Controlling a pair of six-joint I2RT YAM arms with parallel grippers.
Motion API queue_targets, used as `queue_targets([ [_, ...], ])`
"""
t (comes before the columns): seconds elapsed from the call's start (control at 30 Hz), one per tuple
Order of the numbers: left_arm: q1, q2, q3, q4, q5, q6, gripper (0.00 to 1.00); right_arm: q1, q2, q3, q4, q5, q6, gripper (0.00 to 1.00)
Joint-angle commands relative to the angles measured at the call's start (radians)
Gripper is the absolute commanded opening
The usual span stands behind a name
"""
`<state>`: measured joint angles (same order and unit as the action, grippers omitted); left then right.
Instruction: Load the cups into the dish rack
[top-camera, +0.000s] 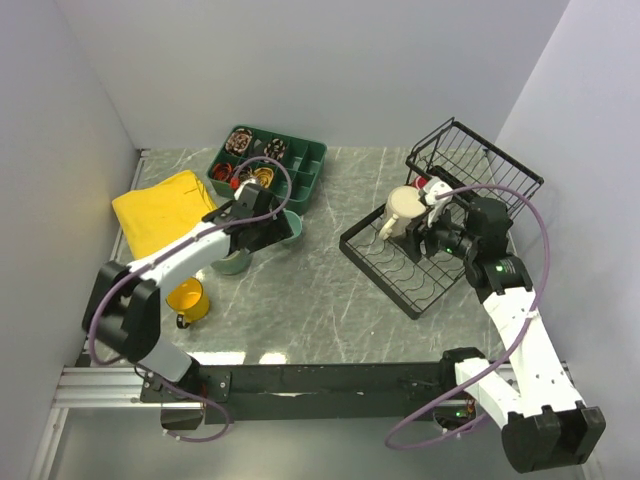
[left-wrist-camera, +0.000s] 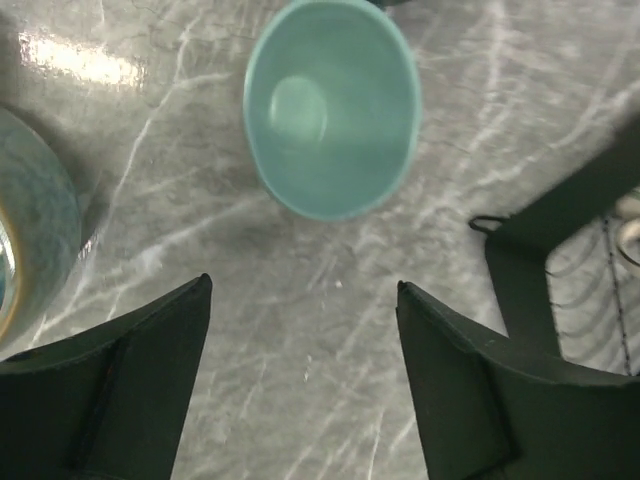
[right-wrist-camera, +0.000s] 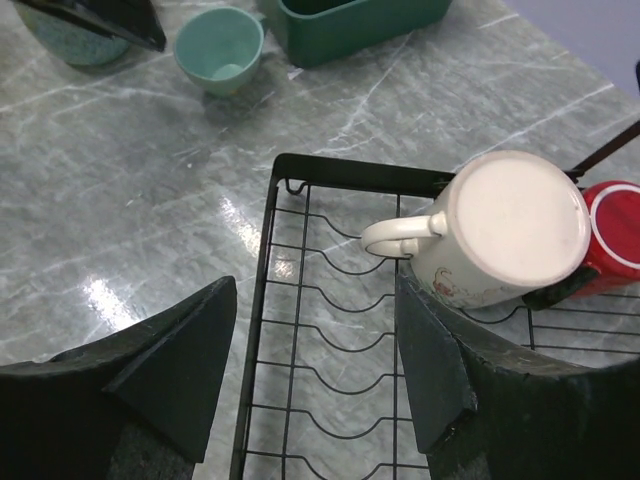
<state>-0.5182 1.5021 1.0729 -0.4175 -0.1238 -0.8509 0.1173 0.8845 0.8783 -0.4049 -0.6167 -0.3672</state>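
From above, the left gripper (top-camera: 268, 235) hangs over the marbled table (top-camera: 300, 300) between the grey-green mug (top-camera: 233, 262) and the small pale teal cup (top-camera: 291, 228), just in front of the dark green compartment tray (top-camera: 300, 170). A yellow mug (top-camera: 187, 298) stands near a yellow cloth (top-camera: 160, 208), well apart from the dish rack (top-camera: 400, 285). In the rack, a cream mug (top-camera: 402, 210) sits bottom-up on the slotted base with a red mug (top-camera: 436, 188) just beside it, and the right gripper (top-camera: 428, 240) is over the rack near both. The left wrist view shows the left gripper (left-wrist-camera: 302, 290) spread wide and empty, with the small pale teal cup (left-wrist-camera: 332, 105) upright ahead of its fingers and the grey-green mug (left-wrist-camera: 35, 225) at the left edge. The right wrist view shows the right gripper (right-wrist-camera: 315, 290) parted, holding nothing, above the dish rack (right-wrist-camera: 270, 300). The cream mug (right-wrist-camera: 510, 230) is inverted with its handle pointing left, and the red mug (right-wrist-camera: 615, 235) is against it.
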Motion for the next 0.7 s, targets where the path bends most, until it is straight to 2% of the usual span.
queue_targets([
  [0.0, 0.01, 0.073, 0.087, -0.024, -0.051, 0.018, 0.76, -0.038, -0.027, -0.004, 0.02, -0.083, 0.028, 0.71],
  [0.2, 0.027, 0.15, 0.093, 0.009, -0.053, 0.013, 0.67, -0.056, -0.035, -0.03, 0.035, -0.113, 0.04, 0.71],
  [0.67, 0.053, 0.29, 0.208, 0.011, -0.046, 0.035, 0.63, -0.087, -0.044, -0.058, 0.055, -0.164, 0.059, 0.72],
])
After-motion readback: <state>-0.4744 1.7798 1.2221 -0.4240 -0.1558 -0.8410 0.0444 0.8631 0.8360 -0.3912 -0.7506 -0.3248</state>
